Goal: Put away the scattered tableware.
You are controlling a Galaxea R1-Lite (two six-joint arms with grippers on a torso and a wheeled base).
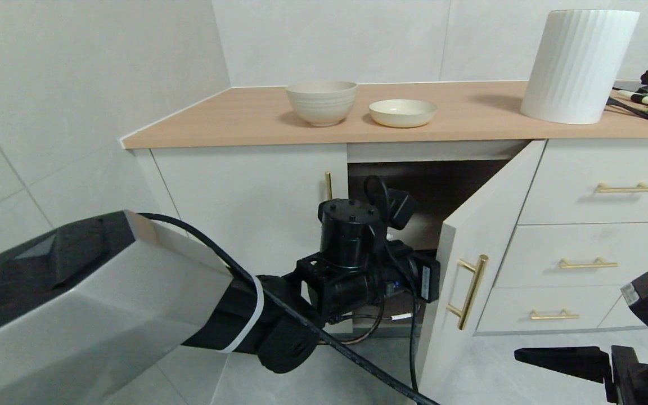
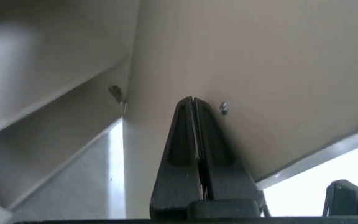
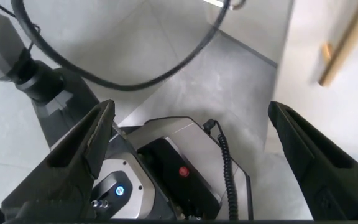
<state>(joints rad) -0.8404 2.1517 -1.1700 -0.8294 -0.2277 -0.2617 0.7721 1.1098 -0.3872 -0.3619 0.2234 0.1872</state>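
Head view gives us the bowl (image 1: 322, 101) and the plate (image 1: 403, 112) side by side, near each other but apart. Both sit upright on the wooden desk (image 1: 234, 121) toward its left end, above the cupboard (image 1: 431, 180). Well to their right stands a ribbed white vase (image 1: 580, 64), with some pens (image 1: 647, 102) past it at the desk's far right edge. Below, the cupboard's right door (image 1: 484, 236) is swung open with its gold handle (image 1: 470, 292) facing us. The left arm's wrist (image 1: 358, 253) sits low in front of the dark opening, between the closed left door (image 1: 245, 208) and the open one. Right of the open door are three drawers (image 1: 599, 197). Left wrist view shows the left gripper (image 2: 192, 106) with its fingers pressed flat against each other, pointing at a beige panel (image 2: 278, 62) (whether the tip touches it we cannot tell). Right wrist view shows the right gripper (image 3: 190, 109) with its fingers spread wide apart, hanging over the grey tiled floor (image 3: 185, 56). A black cable (image 3: 123, 84) crosses beyond the fingers, and the gold handle shows near one of them.
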